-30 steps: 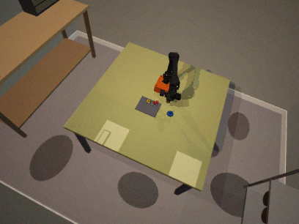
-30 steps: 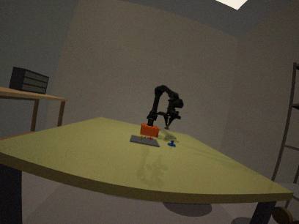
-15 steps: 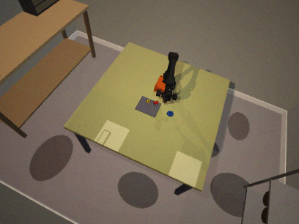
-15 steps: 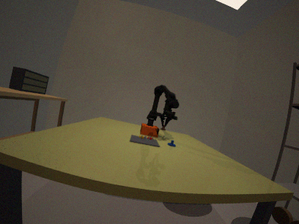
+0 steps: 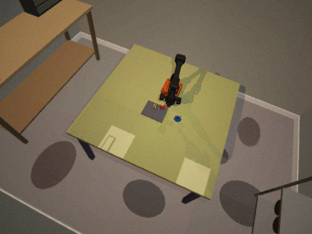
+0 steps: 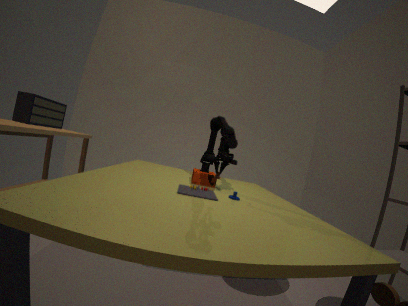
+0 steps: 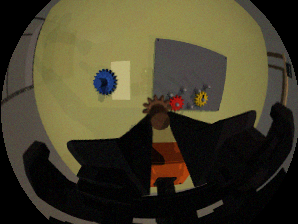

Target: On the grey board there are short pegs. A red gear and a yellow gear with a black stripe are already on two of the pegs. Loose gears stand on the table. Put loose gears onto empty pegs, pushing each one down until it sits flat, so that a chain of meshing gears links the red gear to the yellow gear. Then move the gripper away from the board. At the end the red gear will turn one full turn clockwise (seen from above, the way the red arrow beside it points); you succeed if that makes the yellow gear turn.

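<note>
The grey board (image 5: 153,115) (image 6: 197,194) (image 7: 190,62) lies flat on the table. The red gear (image 5: 162,108) (image 7: 176,103) and the yellow gear (image 5: 154,105) (image 7: 199,98) sit apart near one edge of it. Several small bare pegs stand around them in the wrist view. My gripper (image 7: 158,116) is shut on the knob of a brown gear (image 7: 156,104). It holds this gear above the table, just off the board's edge on the red gear's side. A blue gear (image 5: 177,118) (image 6: 234,197) (image 7: 105,82) with an upright knob stands on the table beside the board.
An orange box-shaped block (image 5: 165,87) (image 6: 204,177) (image 7: 170,171) is by the arm's base, close behind the board. Pale patches show on the table (image 5: 115,76). A wooden workbench (image 5: 42,34) stands off to the left.
</note>
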`<state>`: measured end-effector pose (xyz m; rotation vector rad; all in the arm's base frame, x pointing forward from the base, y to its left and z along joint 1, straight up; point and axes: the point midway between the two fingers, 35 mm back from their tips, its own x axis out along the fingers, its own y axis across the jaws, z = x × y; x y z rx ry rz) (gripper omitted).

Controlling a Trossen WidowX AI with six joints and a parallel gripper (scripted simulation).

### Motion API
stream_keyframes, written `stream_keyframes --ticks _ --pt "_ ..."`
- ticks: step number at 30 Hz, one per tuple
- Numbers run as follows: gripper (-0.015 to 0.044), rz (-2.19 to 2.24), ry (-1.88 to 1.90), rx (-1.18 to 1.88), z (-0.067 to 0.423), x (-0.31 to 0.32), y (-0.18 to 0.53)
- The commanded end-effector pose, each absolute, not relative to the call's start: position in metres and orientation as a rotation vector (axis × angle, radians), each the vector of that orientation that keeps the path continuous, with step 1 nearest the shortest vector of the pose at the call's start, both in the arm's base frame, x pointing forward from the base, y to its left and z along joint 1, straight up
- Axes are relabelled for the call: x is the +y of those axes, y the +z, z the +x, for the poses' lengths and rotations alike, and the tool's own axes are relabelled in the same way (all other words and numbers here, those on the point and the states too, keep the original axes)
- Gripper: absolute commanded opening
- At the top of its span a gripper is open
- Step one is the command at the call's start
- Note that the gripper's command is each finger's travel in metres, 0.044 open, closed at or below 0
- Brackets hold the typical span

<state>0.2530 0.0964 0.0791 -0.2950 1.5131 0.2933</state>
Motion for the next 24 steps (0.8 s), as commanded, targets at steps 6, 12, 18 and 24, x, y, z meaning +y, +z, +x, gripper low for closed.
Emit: stream_keyframes --ticks 6,12,18,24 --pt "0.0 -0.297 0.298 1.516 0.256 0.078 0.071" --pt "0.0 -0.297 0.298 1.517 0.257 0.066 0.067" --pt "0.0 -0.299 0.301 1.516 0.257 0.054 0.063" --pt "0.0 -0.302 0.303 1.516 0.258 0.043 0.058"
